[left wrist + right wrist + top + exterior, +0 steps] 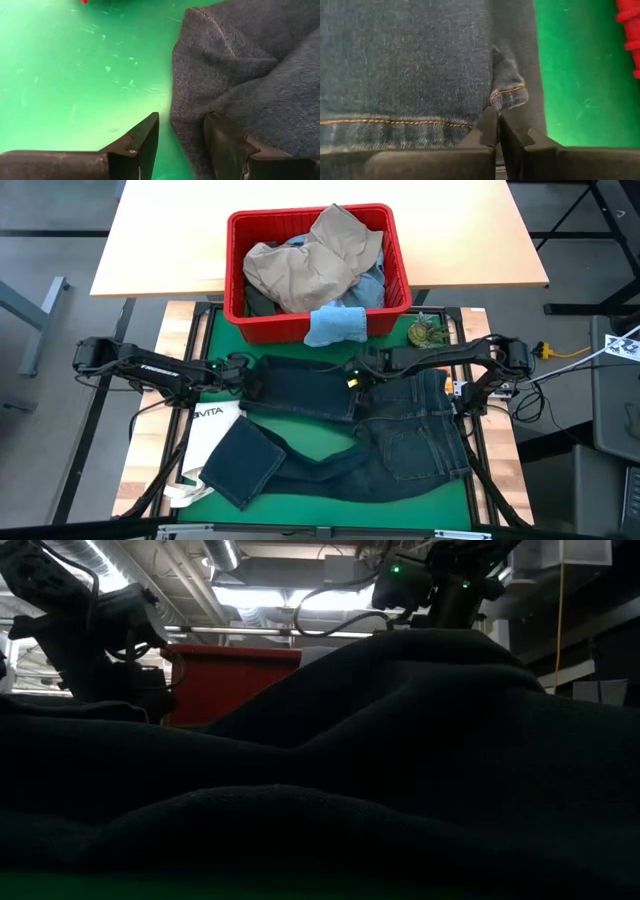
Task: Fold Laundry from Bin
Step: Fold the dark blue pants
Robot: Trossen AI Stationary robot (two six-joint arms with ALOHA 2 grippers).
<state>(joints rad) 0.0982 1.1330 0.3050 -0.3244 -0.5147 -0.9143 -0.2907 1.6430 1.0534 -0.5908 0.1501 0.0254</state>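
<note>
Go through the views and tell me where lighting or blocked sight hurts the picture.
High view: evenly lit, everything readable. Low view: dark jeans fill the frame, backlit by bright ceiling lights. Left wrist view: green mat shows soft glare. Right wrist view: denim close up, slightly soft.
</note>
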